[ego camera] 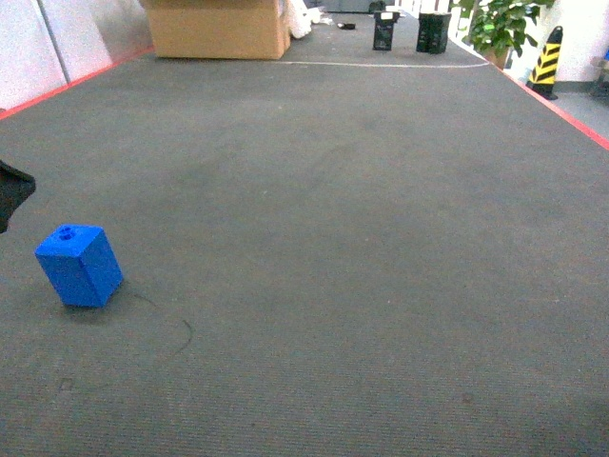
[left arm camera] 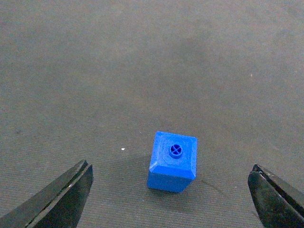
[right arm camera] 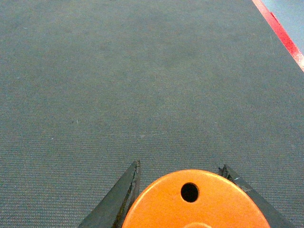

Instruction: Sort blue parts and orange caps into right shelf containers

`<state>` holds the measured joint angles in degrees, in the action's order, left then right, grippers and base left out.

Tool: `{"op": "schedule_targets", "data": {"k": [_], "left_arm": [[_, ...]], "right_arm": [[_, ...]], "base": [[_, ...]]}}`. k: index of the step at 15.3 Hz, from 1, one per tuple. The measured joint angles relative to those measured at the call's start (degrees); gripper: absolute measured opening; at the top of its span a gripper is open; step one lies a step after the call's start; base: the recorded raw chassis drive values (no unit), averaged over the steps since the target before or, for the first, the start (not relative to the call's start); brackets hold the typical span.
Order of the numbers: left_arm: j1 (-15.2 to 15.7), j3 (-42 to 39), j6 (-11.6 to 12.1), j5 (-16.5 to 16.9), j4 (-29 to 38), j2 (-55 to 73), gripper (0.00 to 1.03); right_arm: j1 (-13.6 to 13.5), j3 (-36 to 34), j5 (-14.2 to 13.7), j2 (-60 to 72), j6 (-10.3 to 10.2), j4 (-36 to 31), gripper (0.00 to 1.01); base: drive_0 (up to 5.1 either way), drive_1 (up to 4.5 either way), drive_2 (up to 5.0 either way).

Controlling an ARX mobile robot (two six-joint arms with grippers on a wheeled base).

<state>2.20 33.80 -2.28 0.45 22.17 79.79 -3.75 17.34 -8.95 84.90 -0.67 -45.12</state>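
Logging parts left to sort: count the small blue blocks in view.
1. The blue part stands upright on the grey mat at the head view's left, below and between the open left gripper's fingers. Others may lie out of frame.

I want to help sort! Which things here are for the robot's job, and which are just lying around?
For the job: blue part, with the open left gripper over it; orange cap, held in the right gripper.

Just around: cardboard box, potted plant, striped post.
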Motion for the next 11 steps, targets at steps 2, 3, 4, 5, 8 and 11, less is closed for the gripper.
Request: {"op": "schedule_targets", "data": {"k": [2, 3, 4, 5, 8, 11], "left_arm": [[0.81, 3.39, -0.55, 0.52, -0.63, 4.63, 0.98], [1.01, 4.20, -0.57, 0.07, -0.35, 5.88, 0.98], [1.09, 4.96, -0.55, -0.33, -0.26, 7.08, 0.98], [1.20, 6.23, -0.55, -0.57, -1.01, 8.68, 0.98], [1.68, 9.07, -1.46, -0.92, -1.57, 13.16, 0.98], [0.87, 13.62, -2.45, -0.22, -2.49, 19.32, 0.98]], "right_arm": [[0.00, 0.00, 0.00, 0.00, 0.04, 0.00, 0.43], [0.00, 0.00, 0.00, 0.00, 0.04, 0.00, 0.43], [0.00, 0.00, 0.00, 0.00, 0.07, 0.00, 0.43], [0.00, 0.00, 0.00, 0.00, 0.07, 0.00, 0.43], [0.00, 0.00, 0.00, 0.00, 0.04, 0.00, 0.43], [0.00, 0.00, 0.00, 0.00, 0.04, 0.00, 0.43]], "base": [[0.0, 0.00, 0.0], [0.0, 0.00, 0.0], [0.0, 0.00, 0.0], [0.0, 0.00, 0.0], [0.0, 0.00, 0.0], [0.0, 0.00, 0.0]]}}
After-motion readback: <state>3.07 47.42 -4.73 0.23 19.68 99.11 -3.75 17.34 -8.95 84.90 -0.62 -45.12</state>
